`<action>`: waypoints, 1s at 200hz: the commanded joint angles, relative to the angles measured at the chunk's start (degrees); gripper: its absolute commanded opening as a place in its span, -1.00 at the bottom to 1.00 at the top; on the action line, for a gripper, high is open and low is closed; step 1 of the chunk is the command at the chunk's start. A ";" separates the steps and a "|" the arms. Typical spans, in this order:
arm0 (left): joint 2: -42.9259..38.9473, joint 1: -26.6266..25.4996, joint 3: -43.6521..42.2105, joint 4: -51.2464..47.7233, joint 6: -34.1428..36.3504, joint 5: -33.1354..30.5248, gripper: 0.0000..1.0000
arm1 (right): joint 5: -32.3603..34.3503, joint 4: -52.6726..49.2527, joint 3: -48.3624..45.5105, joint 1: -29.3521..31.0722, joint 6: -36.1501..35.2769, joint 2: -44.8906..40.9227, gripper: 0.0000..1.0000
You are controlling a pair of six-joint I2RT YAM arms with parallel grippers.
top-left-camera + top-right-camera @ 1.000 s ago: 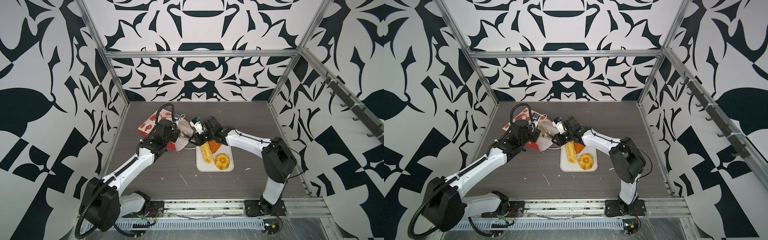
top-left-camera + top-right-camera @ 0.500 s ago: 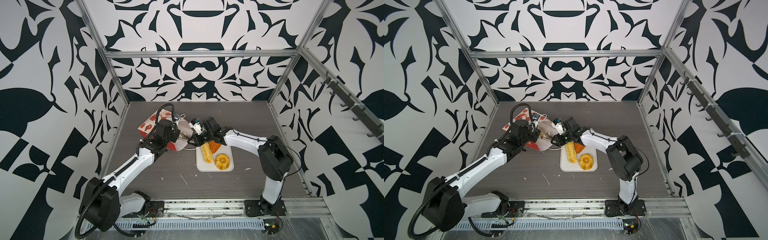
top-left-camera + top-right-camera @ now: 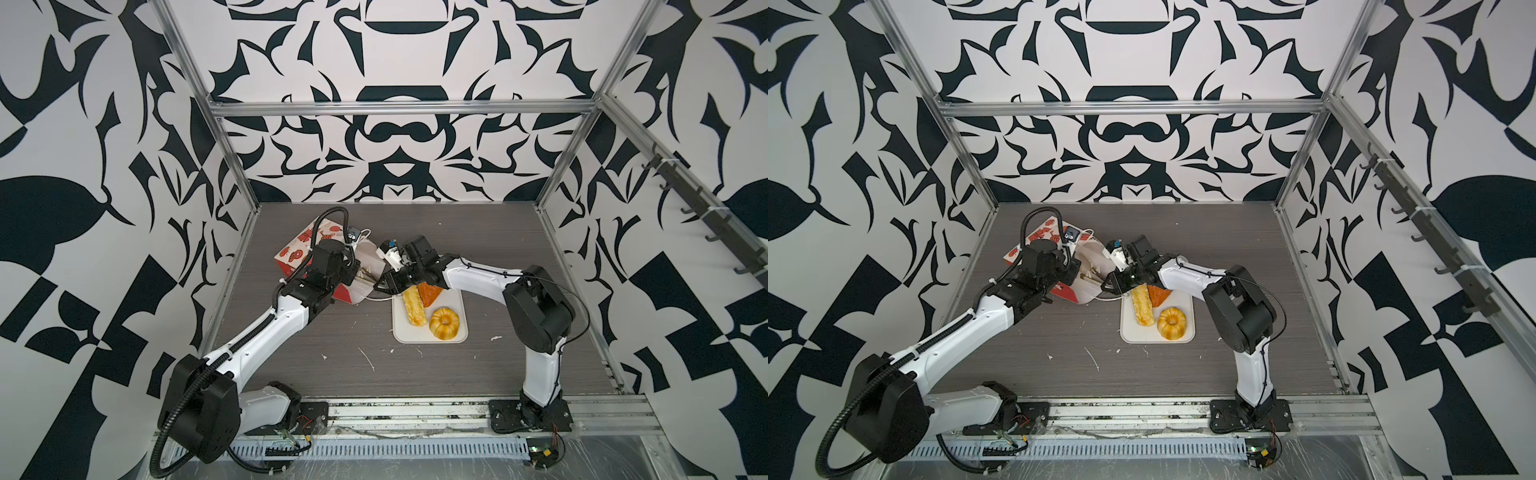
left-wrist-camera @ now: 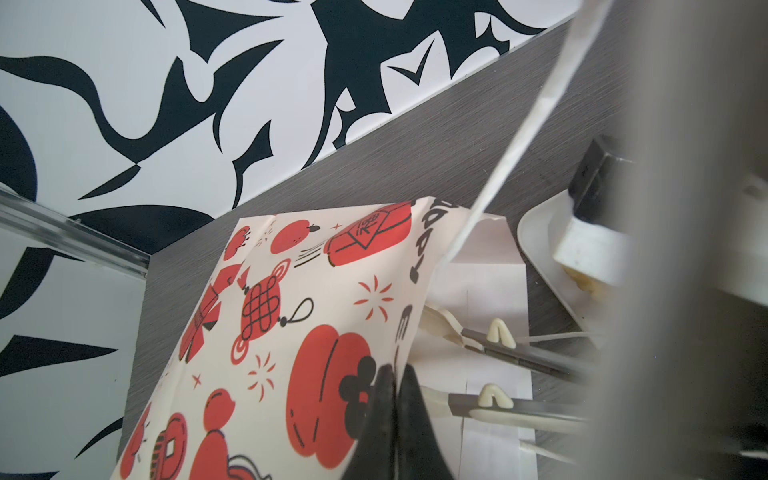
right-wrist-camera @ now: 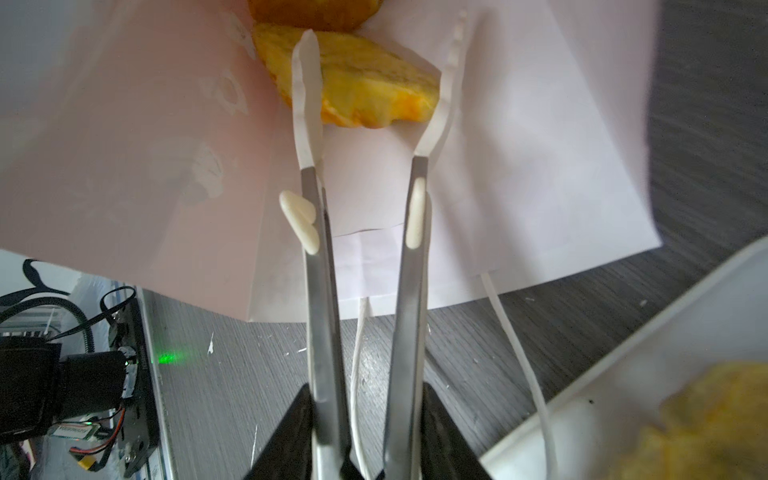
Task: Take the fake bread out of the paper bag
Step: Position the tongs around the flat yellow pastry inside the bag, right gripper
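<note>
1. Fake bread: glossy, golden-yellow to orange-brown. Three pieces sit on the white tray [image 3: 400, 330]: long stick [image 3: 414, 306], triangular piece [image 3: 429, 293], ring bun [image 3: 444, 323]. Inside the paper bag [image 3: 297, 249] lies a yellow croissant [image 5: 365, 95], with a darker piece [image 5: 311, 10] behind it, mostly cut off.
2. Bag: red cartoon prints outside, white inside, white cord handles [image 5: 515, 332]. It lies on its side just beside the tray, mouth toward it.
3. Counter [image 3: 415, 374]: grey wood-grain, white flecks [image 3: 365, 357] near the tray. Walls [image 3: 399, 54]: bold black-and-white pattern, aluminium frame.
4. Left end effector [image 4: 395, 382]: pressed together on the upper edge of the bag's mouth.
5. Right end effector [image 5: 365, 411]: above the tray corner nearest the bag, clamping metal tongs [image 5: 328, 249]. Their white tips reach into the bag, one on each side of the croissant. Cannot tell whether they squeeze it.
</note>
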 commanded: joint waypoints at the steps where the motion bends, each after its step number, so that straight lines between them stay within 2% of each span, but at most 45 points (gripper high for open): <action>1: -0.05 0.29 1.02 0.30 -0.87 -0.09 -1.00 | -4.09 2.21 1.31 -0.39 -0.65 -2.13 -0.19; 43: -0.36 0.30 0.91 0.35 -0.80 -0.15 -1.00 | -6.00 2.91 -0.54 -1.64 -2.01 -4.87 -0.19; 108: -0.76 0.29 0.99 0.30 -0.68 -0.14 -1.00 | -7.28 -1.39 1.29 -2.67 -3.99 -1.89 -0.19; 165: -0.57 0.31 1.17 0.53 -0.61 0.00 -1.00 | -11.15 -3.48 1.49 -2.68 -6.31 -0.42 -0.19; 200: -0.83 0.38 1.00 0.26 -0.57 -0.15 -1.00 | -6.68 -0.54 -1.97 -2.66 -8.91 -4.37 -0.19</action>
